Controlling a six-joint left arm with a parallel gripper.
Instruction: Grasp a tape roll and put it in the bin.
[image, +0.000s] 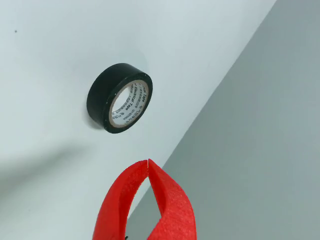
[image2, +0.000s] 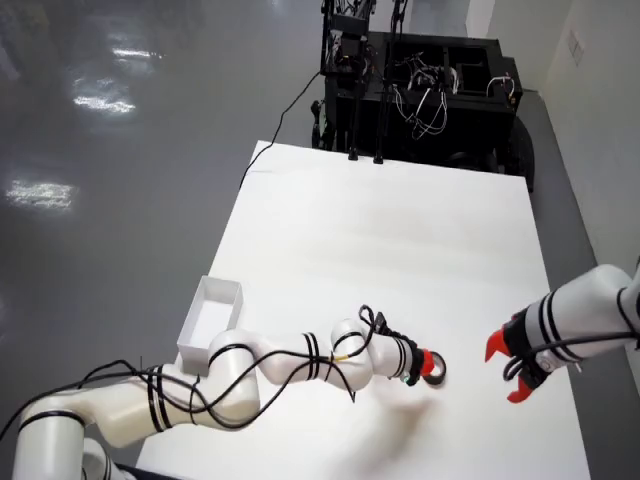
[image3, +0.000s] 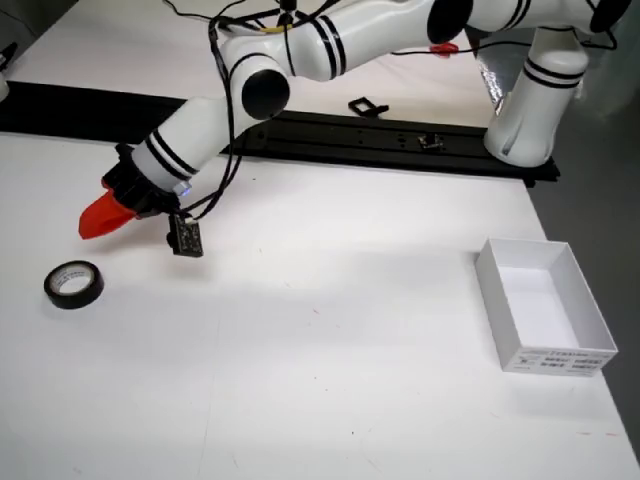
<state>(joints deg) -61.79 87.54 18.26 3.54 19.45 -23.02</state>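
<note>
End effector (image: 148, 161) status: the two red fingers (image: 172, 205) meet at their tips in the wrist view, so the jaws are fully closed with nothing between them. In the side view the end effector (image3: 98, 218) appears as a red wedge at the end of the white arm (image3: 290, 60), hanging just above the bench (image3: 330, 340).

Tape roll (image: 120, 97) position: the black roll with a white printed core lies flat on the white bench surface (image: 50, 50), apart from the fingertips and ahead of them in the wrist view. In the side view the tape roll (image3: 74, 284) sits near the left edge of the picture, below and slightly left of the red tips, not touching them. In the overhead view the tape roll (image2: 433, 372) lies just beside the end effector (image2: 426, 361); contact cannot be judged there.

Bin (image3: 545, 315) position: a white open-topped box at the right of the side view, well apart from the roll, with a label on its near wall. In the overhead view the bin (image2: 208, 318) stands at the left bench edge.

Second arm (image2: 585, 315): visible at the right of the overhead view, with a red gripper (image2: 507, 368) of its own whose fingers are spread.
</note>
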